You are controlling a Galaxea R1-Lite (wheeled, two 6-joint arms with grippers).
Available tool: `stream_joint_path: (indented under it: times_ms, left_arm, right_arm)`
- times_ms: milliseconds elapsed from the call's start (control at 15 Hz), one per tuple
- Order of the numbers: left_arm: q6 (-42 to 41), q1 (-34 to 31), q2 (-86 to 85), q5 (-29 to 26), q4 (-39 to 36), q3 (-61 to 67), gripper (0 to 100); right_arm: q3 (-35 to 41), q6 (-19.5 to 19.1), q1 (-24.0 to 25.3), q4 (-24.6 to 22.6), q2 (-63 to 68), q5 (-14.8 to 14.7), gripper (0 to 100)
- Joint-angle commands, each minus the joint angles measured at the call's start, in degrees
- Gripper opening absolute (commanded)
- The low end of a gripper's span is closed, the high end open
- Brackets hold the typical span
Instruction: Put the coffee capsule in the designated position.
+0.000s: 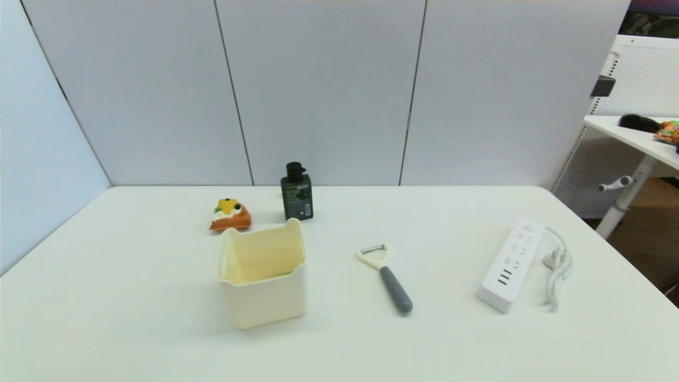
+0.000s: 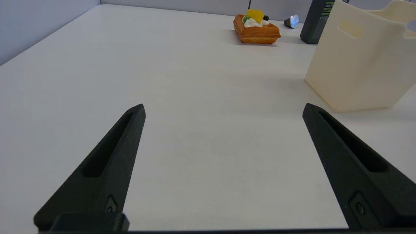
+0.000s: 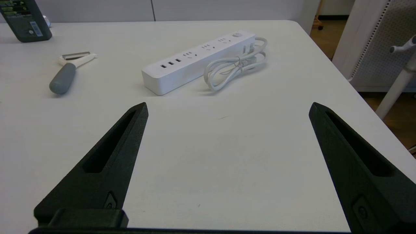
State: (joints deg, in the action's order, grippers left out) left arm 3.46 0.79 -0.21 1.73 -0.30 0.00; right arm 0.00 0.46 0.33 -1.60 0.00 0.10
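While both arms sit low over the near tabletop (image 1: 132, 297), the left pincer (image 2: 224, 110) and right pincer (image 3: 227, 109) gape wide, each holding nothing. Coffee capsule (image 2: 292, 21) lies on its side behind black pump bottle (image 2: 317, 22), behind the cream bin (image 1: 263, 276), outside it.

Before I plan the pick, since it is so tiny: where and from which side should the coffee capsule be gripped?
Probably across its tapered dark body, from above. The coffee capsule lies on its side, foil end showing, behind the pump bottle, leaving little room in front.
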Motion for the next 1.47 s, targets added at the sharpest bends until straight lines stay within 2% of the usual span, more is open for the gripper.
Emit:
stream_joint_path:
  times_ms: [67, 1467]
  left_arm:
    - [0.05, 0.0, 0.21, 0.03, -0.05, 0.0, 100]
    - [0.05, 0.0, 0.12, 0.03, 0.04, 0.0, 100]
  right_arm:
    - [0.44, 0.06, 0.02, -0.07, 0.0, -0.01, 100]
    - [0.44, 0.06, 0.02, -0.07, 0.0, -0.01, 100]
